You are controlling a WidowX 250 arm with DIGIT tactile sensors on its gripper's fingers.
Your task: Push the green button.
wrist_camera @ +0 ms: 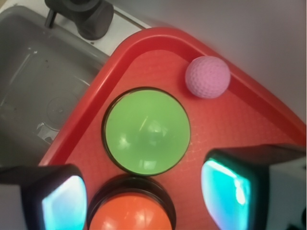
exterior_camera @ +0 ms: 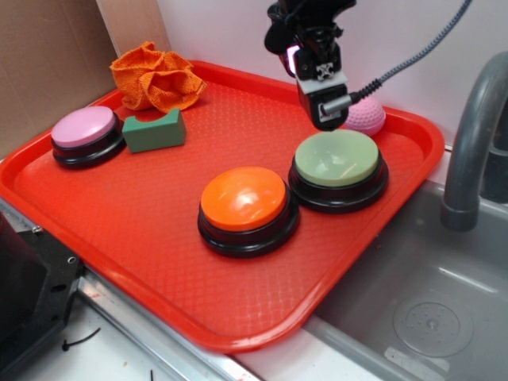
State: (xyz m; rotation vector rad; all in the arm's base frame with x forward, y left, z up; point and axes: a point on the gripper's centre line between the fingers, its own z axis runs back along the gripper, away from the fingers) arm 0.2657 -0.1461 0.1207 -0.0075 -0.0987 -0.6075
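Seen from outside and from the wrist camera at 1 moment. Hung above the far right part of a red tray (exterior_camera: 119, 238), a black gripper (exterior_camera: 324, 103), held in the air just behind the green button (exterior_camera: 337, 159) and touching nothing. Jaws spread wide in the wrist view, 2 fingers (wrist_camera: 53, 196) at the lower corners with the button's near edge and the tray floor showing between them. Held nothing; pads bare and lit pale blue-green. From the outside view alone, could not tell how far the jaws stood apart.

Sat on the tray's right side, the green button, a pale dome on a black round base, close to the rim beside the sink (exterior_camera: 429, 317). Just to its front left, almost touching base to base, an orange button (exterior_camera: 244, 200) of the same size. Just behind the green button, near the tray's back corner, a small pink ball (exterior_camera: 367, 117), dimpled, partly hidden by the gripper in the outside view but clear and apart from the button in the wrist view.

At the tray's far left, a pink button (exterior_camera: 84, 127) on a black base. Beside it, a dark green block (exterior_camera: 155, 131). Behind the block, a crumpled orange cloth (exterior_camera: 155, 77). To the right, beyond the tray, a grey faucet (exterior_camera: 472, 143) over the sink.
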